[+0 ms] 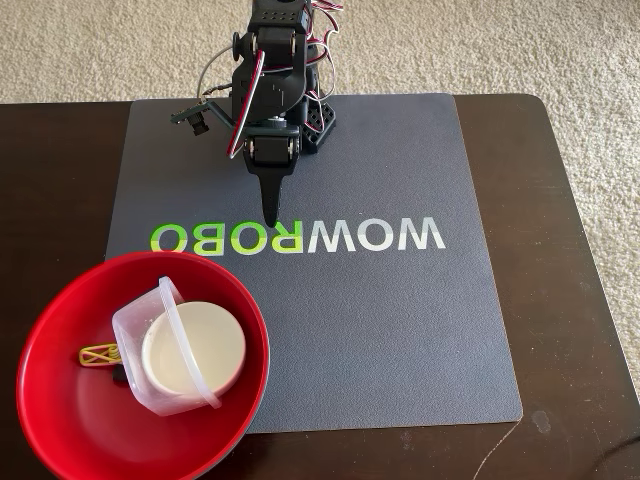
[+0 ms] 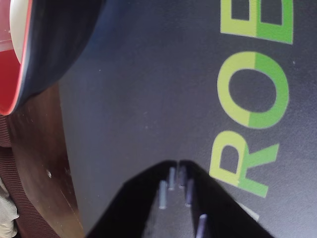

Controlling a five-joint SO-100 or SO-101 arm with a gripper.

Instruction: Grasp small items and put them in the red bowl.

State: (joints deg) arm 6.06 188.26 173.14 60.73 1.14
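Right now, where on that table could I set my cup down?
The grey mat is bare right of the red bowl and below the lettering. The dark table beside it is free too. The bowl is crowded; keep clear of the claw.

glossy red bowl (image 1: 60, 400) at the surface's near-left corner, holding a tilted clear square tub (image 1: 140, 322), a white round bowl (image 1: 194, 348) inside it, a yellow-green clip (image 1: 97, 354) beside.

The wrist view shows the dark jaws closed to a point at the bottom edge, above a grey mat (image 2: 148, 89) printed with green letters (image 2: 255, 91). The red bowl (image 2: 12, 74) fills the top-left corner, overhanging the brown surface (image 2: 39, 163).
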